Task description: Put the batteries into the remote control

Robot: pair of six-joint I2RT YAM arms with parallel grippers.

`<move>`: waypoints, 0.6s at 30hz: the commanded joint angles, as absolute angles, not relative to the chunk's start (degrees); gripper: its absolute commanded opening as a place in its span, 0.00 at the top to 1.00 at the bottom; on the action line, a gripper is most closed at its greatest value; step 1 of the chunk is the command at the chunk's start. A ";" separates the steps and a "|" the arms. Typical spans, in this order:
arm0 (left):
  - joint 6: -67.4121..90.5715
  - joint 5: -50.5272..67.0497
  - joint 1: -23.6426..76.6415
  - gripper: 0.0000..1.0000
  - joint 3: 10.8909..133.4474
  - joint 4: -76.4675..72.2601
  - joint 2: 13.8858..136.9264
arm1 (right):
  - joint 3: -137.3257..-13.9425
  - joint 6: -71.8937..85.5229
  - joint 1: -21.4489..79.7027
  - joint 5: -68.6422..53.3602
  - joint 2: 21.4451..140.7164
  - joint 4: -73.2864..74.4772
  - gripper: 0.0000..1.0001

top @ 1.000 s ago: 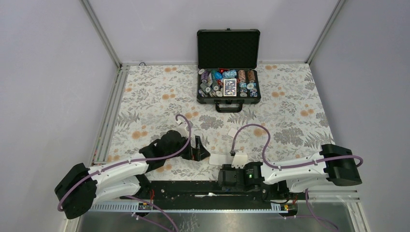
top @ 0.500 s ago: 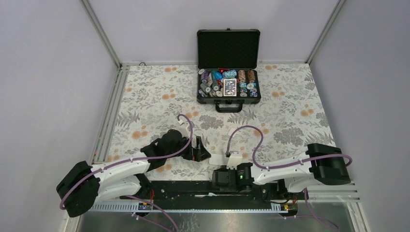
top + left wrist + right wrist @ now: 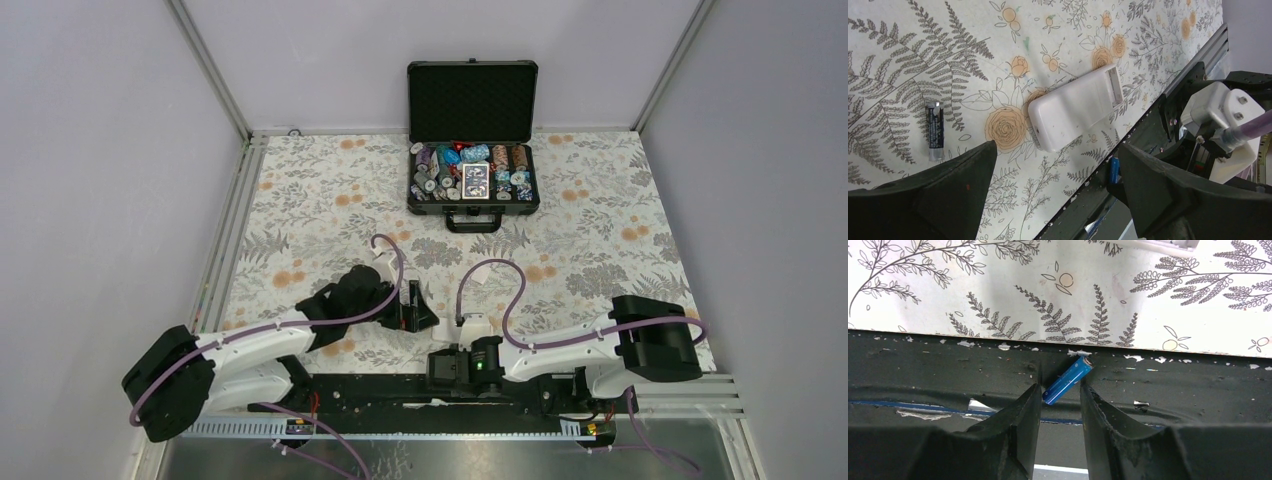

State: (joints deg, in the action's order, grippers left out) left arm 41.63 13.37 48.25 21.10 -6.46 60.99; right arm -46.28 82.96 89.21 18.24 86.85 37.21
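The white remote control [image 3: 1075, 107] lies back up on the flowered cloth, its empty battery bay at one end. A dark battery [image 3: 935, 131] lies to its left in the left wrist view. My left gripper [image 3: 1057, 150] hovers over them, wide open and holding nothing; in the top view the left gripper [image 3: 408, 308] is left of centre. A blue battery [image 3: 1067, 381] lies aslant on the black base rail [image 3: 948, 375]. My right gripper [image 3: 1060, 387] has its fingertips around it, still closing. The blue battery [image 3: 1113, 170] also shows at the rail's edge. The right gripper [image 3: 440, 372] is over the near rail.
An open black chip case [image 3: 472, 205] with chips and a card deck stands at the back centre. The black base rail [image 3: 360, 385] runs along the table's near edge, with a metal surface in front of it. Grey walls close in the left and right sides.
My right arm has slid left along the near rail and its jaws have narrowed around the blue battery. The left arm has crept slightly right and stays open.
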 commanded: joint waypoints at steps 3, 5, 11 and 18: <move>41.70 14.86 47.90 0.01 24.72 -10.58 63.55 | -42.47 81.76 87.71 18.38 90.51 35.58 0.64; 41.98 15.06 47.90 0.01 24.90 -10.70 64.24 | -42.37 80.58 87.07 17.49 91.19 34.74 0.67; 42.93 14.25 47.90 0.01 24.67 -11.07 64.44 | -42.10 78.93 87.03 17.23 91.76 34.77 0.86; 43.07 14.93 47.98 0.01 27.40 -12.04 69.19 | -39.50 76.88 86.97 21.88 83.56 35.43 1.00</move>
State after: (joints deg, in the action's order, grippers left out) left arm 42.68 13.78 48.21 23.59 -7.55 66.92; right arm -43.51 78.28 87.57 16.60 84.05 35.77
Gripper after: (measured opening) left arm 0.986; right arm 0.046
